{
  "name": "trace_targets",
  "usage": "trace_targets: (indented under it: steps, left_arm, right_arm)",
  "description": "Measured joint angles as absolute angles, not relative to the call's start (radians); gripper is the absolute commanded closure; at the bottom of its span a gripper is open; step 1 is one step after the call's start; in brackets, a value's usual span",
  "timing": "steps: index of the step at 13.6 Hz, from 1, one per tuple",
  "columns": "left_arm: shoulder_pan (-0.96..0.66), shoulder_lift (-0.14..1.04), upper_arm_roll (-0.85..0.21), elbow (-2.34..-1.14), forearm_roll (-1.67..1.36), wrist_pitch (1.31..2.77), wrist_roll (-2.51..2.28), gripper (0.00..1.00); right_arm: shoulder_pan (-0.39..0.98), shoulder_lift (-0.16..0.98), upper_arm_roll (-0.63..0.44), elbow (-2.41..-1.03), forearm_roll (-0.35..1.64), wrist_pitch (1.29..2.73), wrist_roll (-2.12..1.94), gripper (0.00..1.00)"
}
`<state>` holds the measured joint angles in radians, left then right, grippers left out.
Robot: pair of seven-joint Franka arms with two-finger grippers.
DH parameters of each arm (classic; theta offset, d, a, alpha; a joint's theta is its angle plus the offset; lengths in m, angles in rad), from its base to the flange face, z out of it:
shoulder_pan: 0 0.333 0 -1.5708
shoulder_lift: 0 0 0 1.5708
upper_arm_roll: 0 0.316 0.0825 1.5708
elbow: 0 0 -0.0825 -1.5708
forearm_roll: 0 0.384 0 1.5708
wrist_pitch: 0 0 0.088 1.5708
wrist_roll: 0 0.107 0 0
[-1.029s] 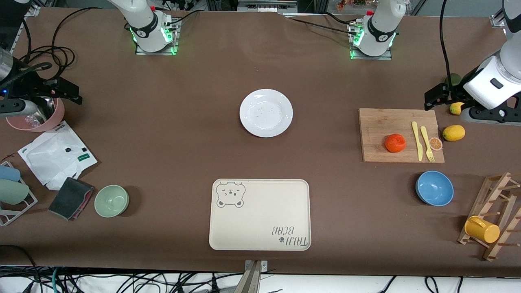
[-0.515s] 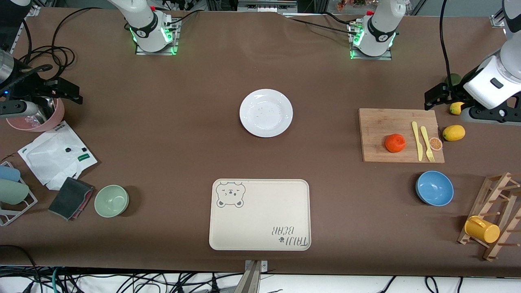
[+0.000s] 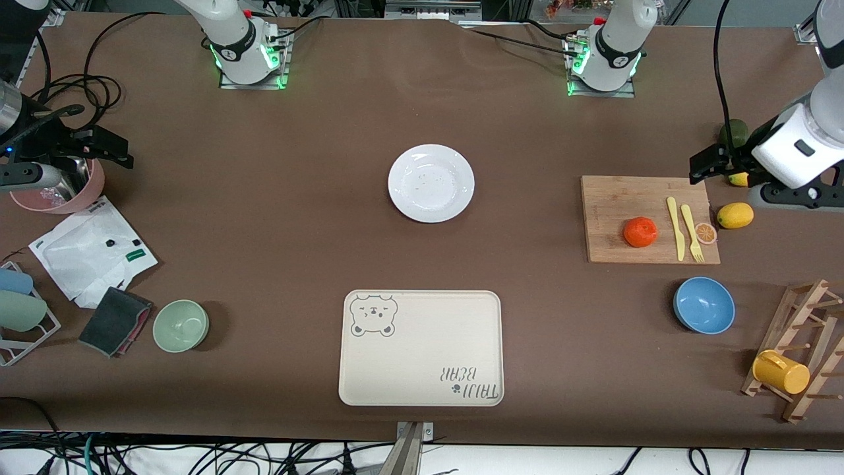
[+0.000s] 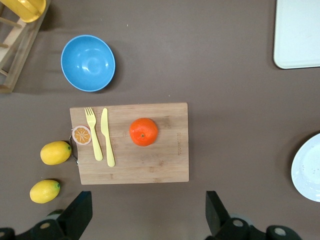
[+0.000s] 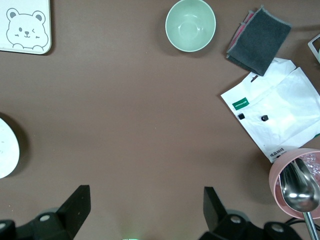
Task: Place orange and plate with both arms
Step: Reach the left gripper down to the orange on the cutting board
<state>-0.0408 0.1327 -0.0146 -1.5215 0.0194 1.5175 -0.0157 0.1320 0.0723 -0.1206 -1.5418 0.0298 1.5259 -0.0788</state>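
Fruit and crockery both lie untouched. Front view: the small round reddish-orange fruit, the orange (image 3: 640,232), sits on the bamboo cutting board (image 3: 613,198) toward the left arm's end of the desk (image 3: 297,198), beside a yellow plastic knife and fork (image 3: 684,228). The round white glossy plate (image 3: 430,183) lies flat at mid-desk, farther from the camera than the cream bear-printed tray (image 3: 422,356). The left gripper (image 3: 709,161) hangs over the desk just off the board's corner; the right gripper (image 3: 99,148) hangs by a pink cup (image 3: 59,198) at the right arm's end.

Left wrist view: the orange (image 4: 143,131) is in sight on the board (image 4: 165,165), with the left jaws spread wide and empty. Judged light, firm and prone to rolling, it wants a grip across its widest girth.

Right wrist view: only the plate's edge (image 5: 7,147) shows; the right jaws stand fully released, holding nothing. Judged stiff, slick and breakable, the plate offers only its shallow rim for a pinch.
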Motion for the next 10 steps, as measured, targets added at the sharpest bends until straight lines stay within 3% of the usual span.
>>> trace_targets:
  steps: [5, 10]
  left_arm:
    - [-0.029, 0.266, -0.015, -1.533, 0.02, 1.547, -0.015, 0.0]
    - [0.0, 0.334, -0.014, -1.72, 0.048, 1.807, -0.014, 0.0]
  right_arm:
    - [0.129, 0.073, -0.122, -1.542, 0.03, 1.526, -0.079, 0.0]
    - [0.124, 0.086, -0.123, -1.542, 0.03, 1.524, -0.079, 0.0]
